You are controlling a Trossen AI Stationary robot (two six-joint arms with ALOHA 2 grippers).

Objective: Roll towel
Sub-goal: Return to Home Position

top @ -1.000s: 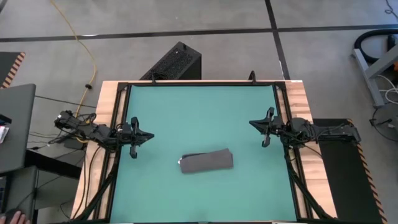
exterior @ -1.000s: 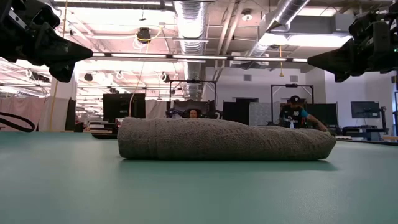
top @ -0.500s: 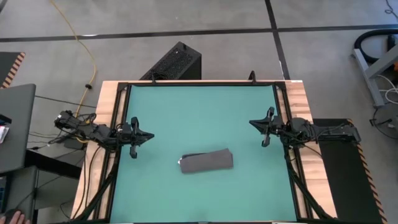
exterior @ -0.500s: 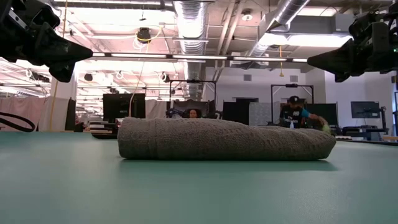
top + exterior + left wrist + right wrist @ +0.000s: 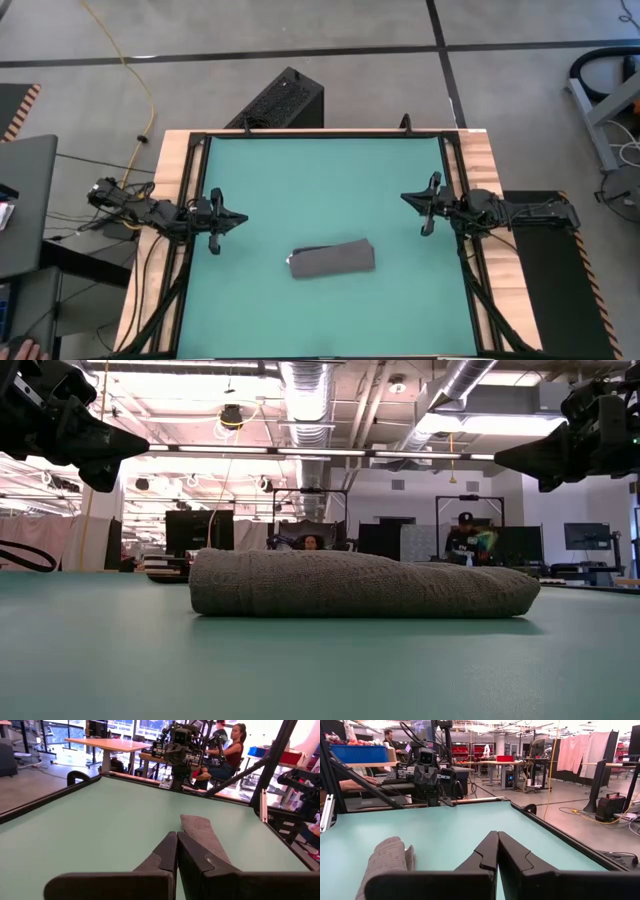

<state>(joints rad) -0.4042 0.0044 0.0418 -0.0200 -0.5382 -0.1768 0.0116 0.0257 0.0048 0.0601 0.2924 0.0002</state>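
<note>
The dark grey towel (image 5: 332, 259) lies rolled into a short log on the green mat (image 5: 320, 180), a little toward the near edge, at the middle. In the low view the towel roll (image 5: 360, 583) rests on its long side. A small white tag (image 5: 291, 261) shows at its left end. My left gripper (image 5: 243, 218) hovers shut at the mat's left edge, pointing level toward the right. My right gripper (image 5: 404, 198) hovers shut at the right edge, pointing left. Both are well clear of the towel (image 5: 200, 832), which also shows in the right wrist view (image 5: 387, 857).
A black frame (image 5: 190, 180) borders the mat on the wooden table. A black box (image 5: 280, 100) stands on the floor beyond the far edge. People sit at desks in the room behind. Bare mat lies all round the towel.
</note>
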